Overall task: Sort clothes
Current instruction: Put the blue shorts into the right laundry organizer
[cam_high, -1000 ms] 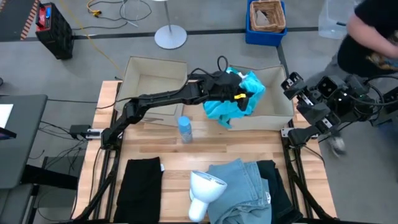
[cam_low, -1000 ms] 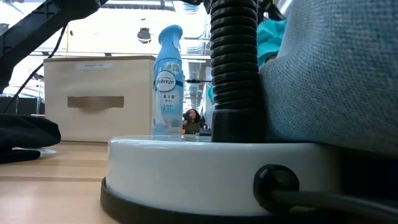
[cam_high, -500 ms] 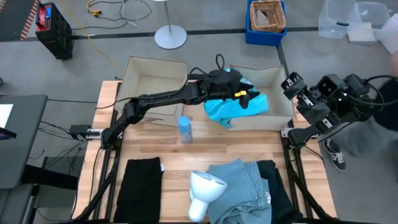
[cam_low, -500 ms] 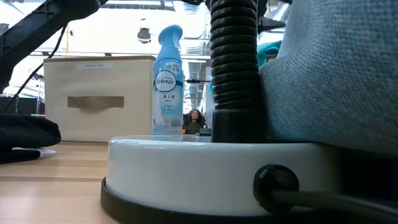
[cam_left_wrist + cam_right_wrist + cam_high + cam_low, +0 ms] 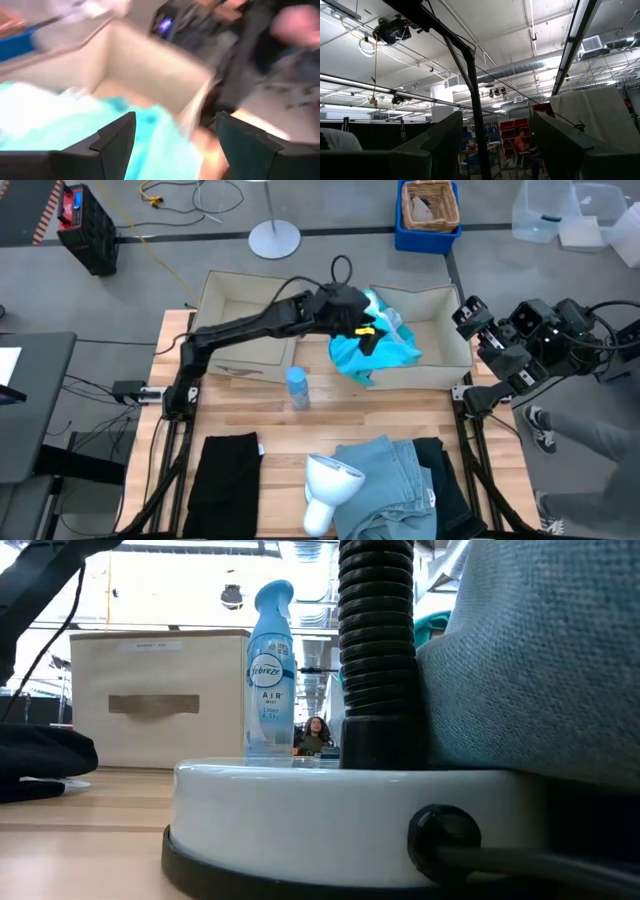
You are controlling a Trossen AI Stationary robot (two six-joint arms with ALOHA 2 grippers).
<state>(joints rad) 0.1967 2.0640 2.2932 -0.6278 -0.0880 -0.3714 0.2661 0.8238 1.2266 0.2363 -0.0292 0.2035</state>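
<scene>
1. Left hand (image 5: pixel 366 332) hangs over the right box (image 5: pixel 445 300), fingers spread with nothing between them in the wrist view; turquoise garment (image 5: pixel 375 352) lies below, draped across the near wall.
2. Risk, I judge: it slides out onto the bench (image 5: pixel 400 415).
3. Bottle (image 5: pixel 297 388) stands nearby; open room beyond.
4. Right hand (image 5: pixel 468 318) waits far off, fingers apart.

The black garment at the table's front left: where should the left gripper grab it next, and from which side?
Judging from the high view, the black garment lies flat, folded into a long rectangle. Come straight down and pinch its far edge, nearest the blue spray bottle; that side looks unobstructed for the left gripper.
</scene>
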